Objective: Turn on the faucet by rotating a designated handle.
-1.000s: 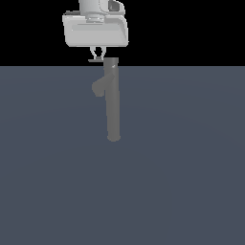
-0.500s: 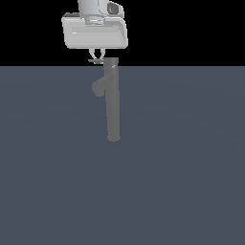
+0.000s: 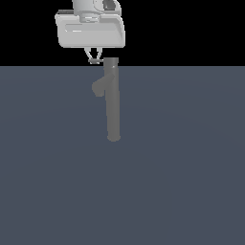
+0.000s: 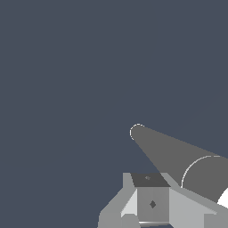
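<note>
The faucet (image 3: pixel 113 103) is a tall grey column standing on the dark floor, with a stubby spout (image 3: pixel 99 87) on the exterior view's left. The handle (image 3: pixel 94 61) is a short thin rod sticking out from the top cap toward the exterior view's left. My gripper (image 3: pixel 94 58) hangs straight above it. The fingers are drawn together, with their tips at the handle's end. I cannot tell whether they pinch it. In the wrist view the column (image 4: pixel 178 156) runs away below my gripper (image 4: pixel 151 202), whose fingers look like one closed block.
A flat dark grey floor (image 3: pixel 191 182) surrounds the faucet on all sides. Nothing else stands in view.
The hand has edged slightly to the left in the exterior view. The faucet and handle look unchanged.
</note>
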